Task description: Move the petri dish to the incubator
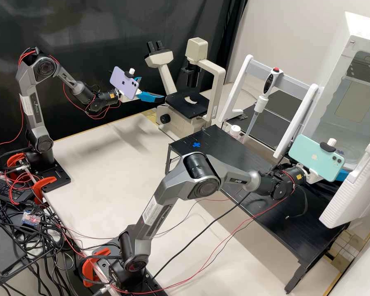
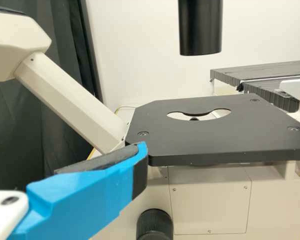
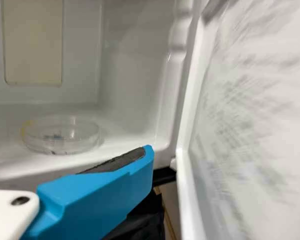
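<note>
The clear, round petri dish [image 3: 61, 135] lies flat on the white floor of the incubator [image 3: 132, 95] in the right wrist view. In the high view my right gripper [image 1: 342, 175] is at the incubator [image 1: 349, 111], partly behind the green phone. In the right wrist view this right gripper [image 3: 142, 160] shows a blue finger with its dark pad bare, open and apart from the dish. My left gripper [image 1: 153, 91] stands open beside the microscope in the high view. Seen in the left wrist view, the left gripper [image 2: 137, 160] is close to the black stage, holding nothing.
The incubator door [image 1: 353, 185] hangs open, close beside my right gripper. A microscope [image 1: 189, 102] stands at the back, its stage [image 2: 215, 140] in front of my left gripper. A pipette [image 1: 261, 102] hangs on a white stand above the black raised platform [image 1: 222, 152].
</note>
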Motion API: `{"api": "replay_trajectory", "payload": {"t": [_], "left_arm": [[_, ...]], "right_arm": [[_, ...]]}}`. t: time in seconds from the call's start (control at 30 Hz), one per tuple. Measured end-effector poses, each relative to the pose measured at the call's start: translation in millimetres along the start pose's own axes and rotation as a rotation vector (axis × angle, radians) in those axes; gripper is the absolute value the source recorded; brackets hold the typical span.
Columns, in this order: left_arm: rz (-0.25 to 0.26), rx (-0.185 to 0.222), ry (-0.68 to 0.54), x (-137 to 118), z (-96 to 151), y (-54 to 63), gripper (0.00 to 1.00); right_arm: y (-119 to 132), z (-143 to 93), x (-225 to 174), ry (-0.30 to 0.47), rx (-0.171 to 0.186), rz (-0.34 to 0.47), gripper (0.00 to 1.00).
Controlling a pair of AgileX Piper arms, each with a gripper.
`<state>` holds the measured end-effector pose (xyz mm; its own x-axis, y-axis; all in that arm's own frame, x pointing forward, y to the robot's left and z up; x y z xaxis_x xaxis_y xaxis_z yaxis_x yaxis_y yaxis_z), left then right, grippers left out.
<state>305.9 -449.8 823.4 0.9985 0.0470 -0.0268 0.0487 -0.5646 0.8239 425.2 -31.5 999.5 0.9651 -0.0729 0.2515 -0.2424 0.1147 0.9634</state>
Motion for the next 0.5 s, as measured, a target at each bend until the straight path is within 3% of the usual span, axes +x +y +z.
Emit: {"api": "replay_trajectory", "payload": {"t": [0.23, 0.5], "left_arm": [[0.0, 0.0, 0.0, 0, 0, 0.0, 1.0], [0.0, 0.0, 0.0, 0, 0, 0.0, 1.0]], "right_arm": [[12, -12, -58, 0.09, 0.012, 0.077, 1.0], [-3, -26, -132, 0.13, 0.057, 0.083, 1.0]]}}
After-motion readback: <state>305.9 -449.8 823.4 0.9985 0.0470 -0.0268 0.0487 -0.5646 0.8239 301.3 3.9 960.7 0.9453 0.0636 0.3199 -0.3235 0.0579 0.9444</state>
